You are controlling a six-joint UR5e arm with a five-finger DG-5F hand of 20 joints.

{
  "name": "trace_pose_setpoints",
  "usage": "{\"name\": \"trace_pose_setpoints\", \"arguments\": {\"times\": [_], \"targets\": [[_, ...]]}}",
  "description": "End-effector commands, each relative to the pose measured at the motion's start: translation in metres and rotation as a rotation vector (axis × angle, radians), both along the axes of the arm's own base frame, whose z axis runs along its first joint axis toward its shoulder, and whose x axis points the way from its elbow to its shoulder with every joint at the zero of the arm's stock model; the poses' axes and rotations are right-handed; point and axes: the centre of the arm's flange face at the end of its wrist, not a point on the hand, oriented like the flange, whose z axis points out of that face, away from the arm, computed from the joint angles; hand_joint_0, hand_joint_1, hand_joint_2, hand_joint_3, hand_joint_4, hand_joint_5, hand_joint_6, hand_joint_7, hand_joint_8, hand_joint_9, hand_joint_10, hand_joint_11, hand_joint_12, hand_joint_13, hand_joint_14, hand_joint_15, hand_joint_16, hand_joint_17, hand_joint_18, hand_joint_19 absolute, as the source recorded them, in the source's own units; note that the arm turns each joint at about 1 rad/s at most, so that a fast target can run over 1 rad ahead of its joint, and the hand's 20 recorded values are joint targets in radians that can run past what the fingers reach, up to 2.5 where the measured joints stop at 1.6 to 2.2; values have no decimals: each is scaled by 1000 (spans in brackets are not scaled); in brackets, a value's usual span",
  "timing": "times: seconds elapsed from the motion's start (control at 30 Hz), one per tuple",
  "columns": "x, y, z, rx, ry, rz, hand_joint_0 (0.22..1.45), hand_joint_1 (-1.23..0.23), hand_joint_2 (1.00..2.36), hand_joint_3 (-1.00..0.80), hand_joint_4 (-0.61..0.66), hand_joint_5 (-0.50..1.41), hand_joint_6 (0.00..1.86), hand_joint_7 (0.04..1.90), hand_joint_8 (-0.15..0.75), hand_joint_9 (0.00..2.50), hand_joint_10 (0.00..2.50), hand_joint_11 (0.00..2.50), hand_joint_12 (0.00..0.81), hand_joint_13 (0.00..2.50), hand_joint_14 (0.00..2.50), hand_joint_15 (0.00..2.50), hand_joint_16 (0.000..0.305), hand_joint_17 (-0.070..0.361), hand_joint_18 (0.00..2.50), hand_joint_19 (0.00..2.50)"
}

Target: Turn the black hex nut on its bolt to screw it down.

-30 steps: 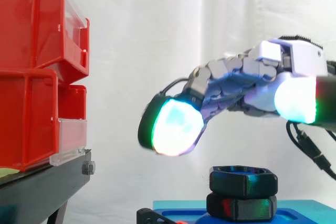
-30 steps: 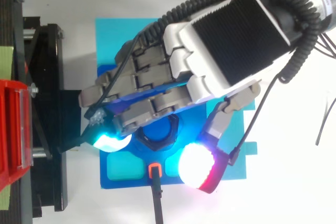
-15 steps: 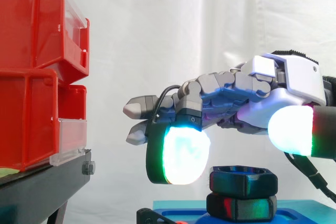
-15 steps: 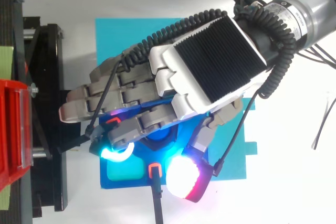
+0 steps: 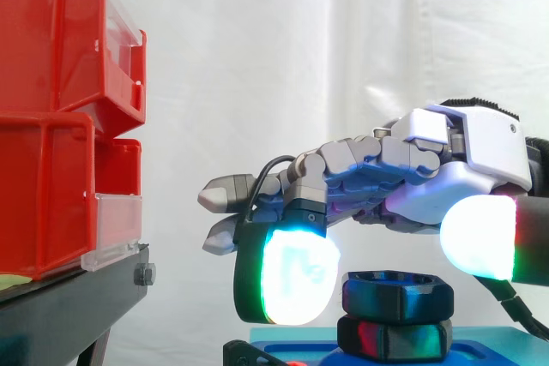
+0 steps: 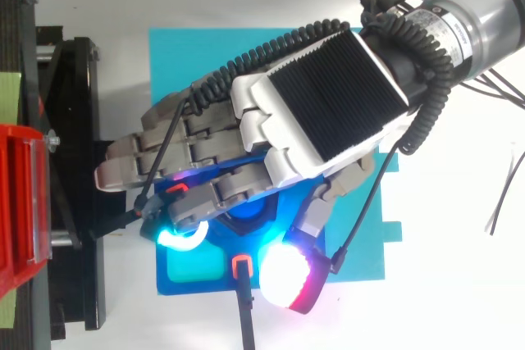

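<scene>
My fingers [image 5: 227, 190] reach out mostly straight toward the left, loose and open, holding nothing. One of them bends downward, and its glowing white-green pad [image 5: 292, 276] hangs just left of the black hex nut [image 5: 397, 293], level with it in the side view. My thumb's pad [image 5: 479, 237], glowing white with a red and green edge, sits to the right of the nut and a little higher than its top face. From above, both pads lie toward the near side of the nut rather than squarely across it, and I cannot tell whether either one touches it. The rest of my hand [image 6: 320, 104] is spread over the nut, palm down, with the wrist running off to the far right.

The nut sits level on its bolt, right above a second black hex piece [image 5: 395, 338] of about the same width, the two nearly touching. That lower piece rests on a blue base plate [image 6: 189, 55] beneath my hand.

Well to the left, red bins [image 5: 60, 117] are stacked on a black stand [image 5: 69, 306]. A white curtain [image 5: 300, 57] hangs behind everything.
</scene>
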Motion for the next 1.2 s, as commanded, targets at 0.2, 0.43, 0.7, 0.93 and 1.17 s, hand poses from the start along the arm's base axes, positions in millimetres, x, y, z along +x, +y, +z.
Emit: {"name": "trace_pose_setpoints", "arguments": {"times": [0.2,0.43,0.7,0.93,1.17], "targets": [[1,0,-4,4,-4,-1,430,-353,1000,-500,291,-160,561,1011,322,197,1,83,425,371,5,92,66,148,509,300],[-2,-5,-8,-2,11,-6,431,-352,1000,-500,269,-178,654,875,325,213,2,112,425,391,3,100,65,146,533,298],[-5,-7,-13,-5,22,-2,436,-354,1000,-500,273,-186,693,834,328,241,3,149,421,415,3,109,64,143,554,307],[-7,-15,-12,-8,19,-1,437,-353,1000,-500,281,-189,709,804,334,263,4,171,421,446,4,129,64,143,591,319],[-9,-23,-13,-10,21,-3,437,-352,1000,-500,284,-190,712,801,336,280,4,187,421,470,4,143,63,143,612,329]]}}
